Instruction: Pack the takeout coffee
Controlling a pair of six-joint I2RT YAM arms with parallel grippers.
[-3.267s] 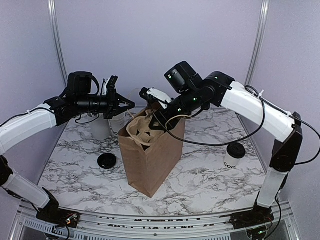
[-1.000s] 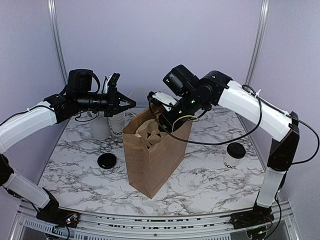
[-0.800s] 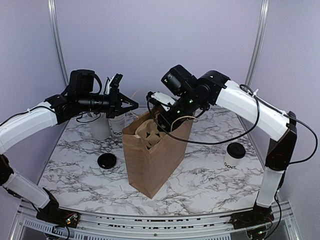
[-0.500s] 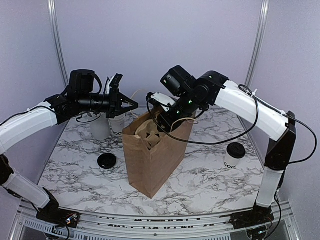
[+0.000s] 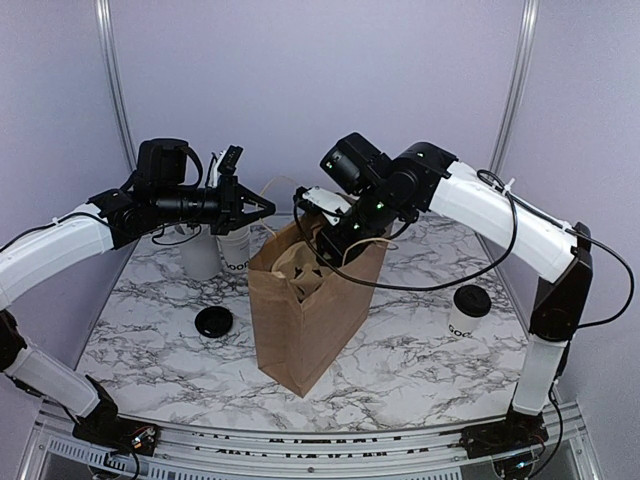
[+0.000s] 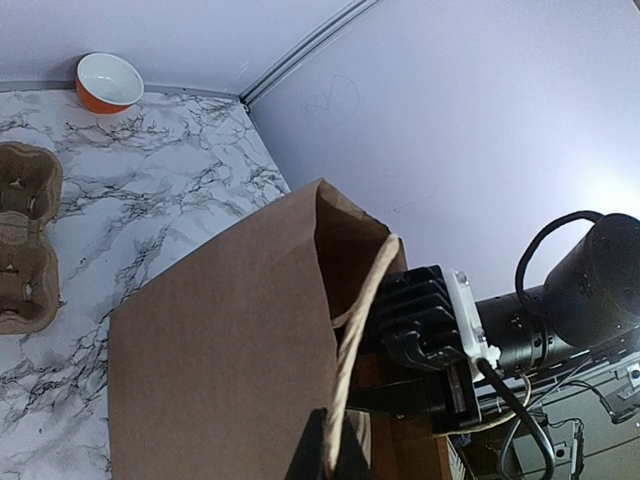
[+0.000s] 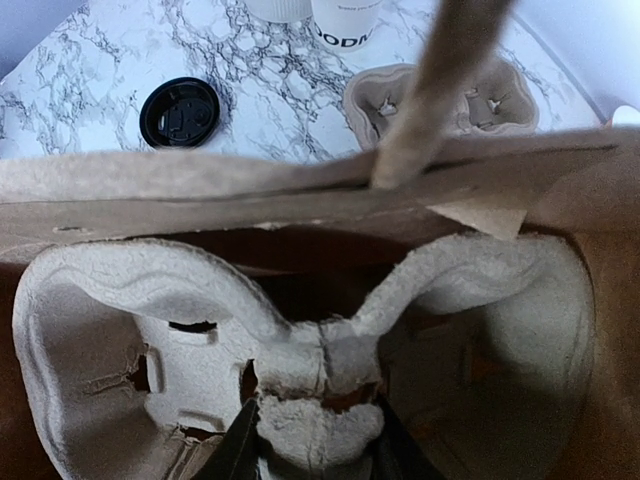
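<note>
Two grippers work at one brown paper bag (image 5: 300,320), which stands upright in the middle of the marble table (image 5: 420,370). The left gripper (image 6: 325,452) is closed tight on the bag's twine handle (image 6: 348,340) and holds it up at the left side of the bag's mouth. The right gripper (image 7: 315,450) reaches down into the open bag. Its jaws are partly closed and pinch the centre ridge of a moulded-pulp cup tray (image 7: 120,300), which spans the inside of the bag from wall to wall. The takeout coffee (image 5: 468,312), a small white cup with a black lid, stands upright on the table to the right of the bag, well apart from it and from both grippers. A loose black lid (image 5: 214,321) lies flat on the table left of the bag. A second pulp tray (image 7: 440,100) rests beyond the bag, near a lettered white cup (image 5: 236,255)
</note>
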